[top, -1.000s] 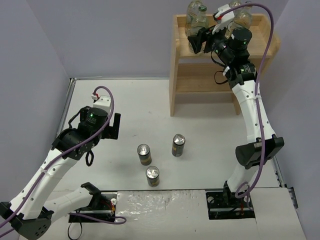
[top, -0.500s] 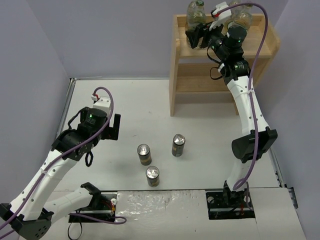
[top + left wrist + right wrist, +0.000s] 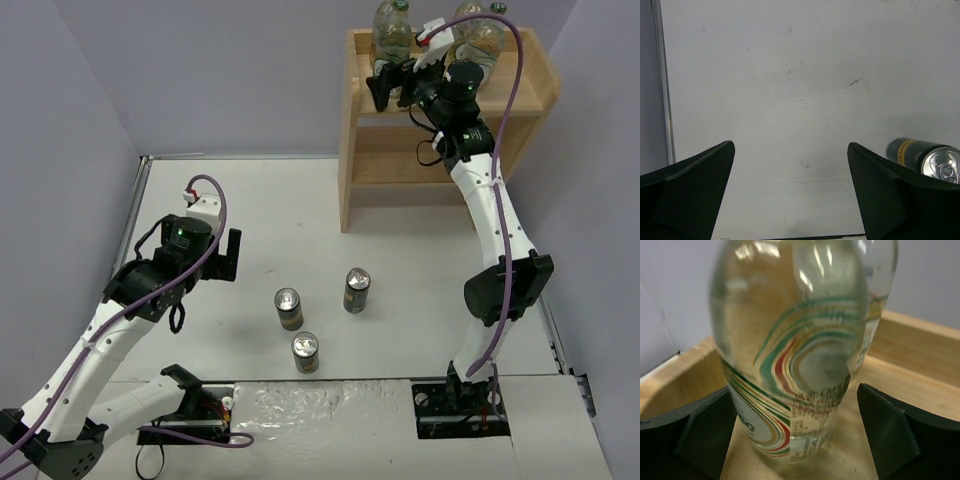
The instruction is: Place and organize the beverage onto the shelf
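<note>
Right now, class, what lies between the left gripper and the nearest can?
Nothing: only bare table separates the left gripper from the can, as the top view shows.

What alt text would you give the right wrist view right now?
A clear bottle with a green-and-red swirled label stands upright on the light wooden shelf, filling the frame. The right gripper is open, one dark finger at each side of the bottle's base; a pale wall lies behind.

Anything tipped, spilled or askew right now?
Nothing stands out. All three cans stand upright on the table, the bottles stand upright on the top tier of the shelf, and no spill shows.
</note>
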`<control>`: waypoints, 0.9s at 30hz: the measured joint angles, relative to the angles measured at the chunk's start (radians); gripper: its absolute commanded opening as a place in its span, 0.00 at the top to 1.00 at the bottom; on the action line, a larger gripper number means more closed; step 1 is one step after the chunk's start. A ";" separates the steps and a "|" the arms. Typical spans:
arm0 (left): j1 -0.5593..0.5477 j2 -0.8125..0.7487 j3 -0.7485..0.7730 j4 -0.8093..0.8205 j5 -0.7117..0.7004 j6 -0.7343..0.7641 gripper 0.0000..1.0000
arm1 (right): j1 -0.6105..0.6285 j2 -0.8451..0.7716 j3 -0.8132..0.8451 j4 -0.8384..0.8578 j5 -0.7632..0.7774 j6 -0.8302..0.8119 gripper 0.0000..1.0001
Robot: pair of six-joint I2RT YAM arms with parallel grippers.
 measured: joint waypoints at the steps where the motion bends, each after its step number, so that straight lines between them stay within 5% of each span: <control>1: 0.002 0.000 -0.002 0.003 0.003 0.000 0.06 | -0.001 -0.002 -0.019 -0.005 0.004 -0.002 0.00; 12: 0.009 -0.003 -0.016 0.013 0.035 0.000 0.06 | -0.007 -0.132 -0.165 -0.029 0.038 -0.006 0.00; 27: 0.010 -0.009 0.014 0.012 0.130 -0.019 0.06 | -0.007 -0.525 -0.544 -0.048 0.044 0.131 0.00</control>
